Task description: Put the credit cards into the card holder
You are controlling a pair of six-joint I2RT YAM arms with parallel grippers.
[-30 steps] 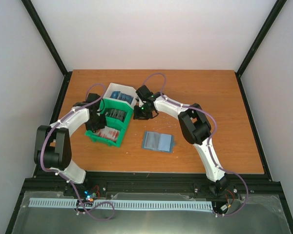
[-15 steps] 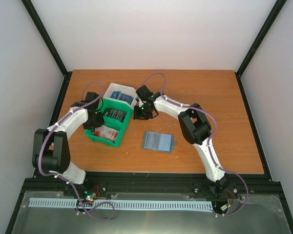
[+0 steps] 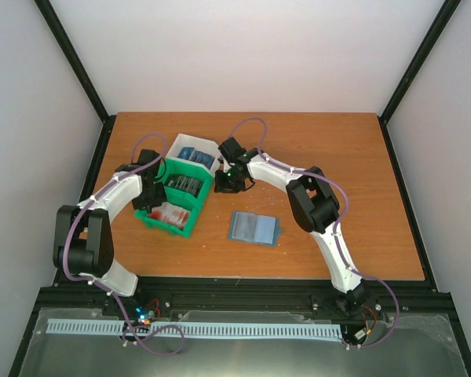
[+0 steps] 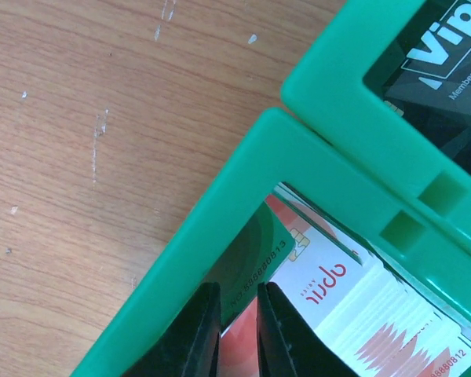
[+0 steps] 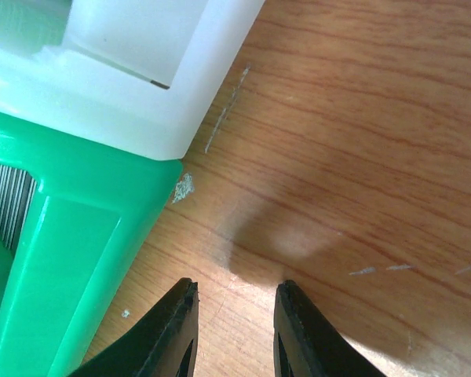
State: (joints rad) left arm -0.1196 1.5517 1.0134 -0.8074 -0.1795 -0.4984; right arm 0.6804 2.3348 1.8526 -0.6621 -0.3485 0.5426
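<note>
The credit cards lie in stacks in three joined bins: red and white ones [image 3: 171, 214] in the near green bin [image 3: 158, 221], dark ones [image 3: 184, 186] in the middle bin, blue ones [image 3: 196, 155] in the white bin [image 3: 178, 142]. My left gripper [image 3: 151, 203] reaches into the near bin. In the left wrist view its jaws [image 4: 239, 314] are slightly open at the lower edge of a green card [image 4: 259, 259] that stands tilted against the bin wall above the red and white cards [image 4: 353, 314]. The card holder [image 3: 253, 228] lies spread open on the table. My right gripper [image 3: 229, 182] hangs open and empty beside the bins.
The right fingers [image 5: 177, 330] hover over bare wood next to the green bin's corner [image 5: 71, 236] and the white bin [image 5: 141, 86]. A dark VIP card [image 4: 439, 71] fills the neighbouring compartment. Black frame rails edge the table.
My left jaws have narrowed but still stand apart at the green card and the left arm has shifted slightly. The right arm and the card holder have not moved.
</note>
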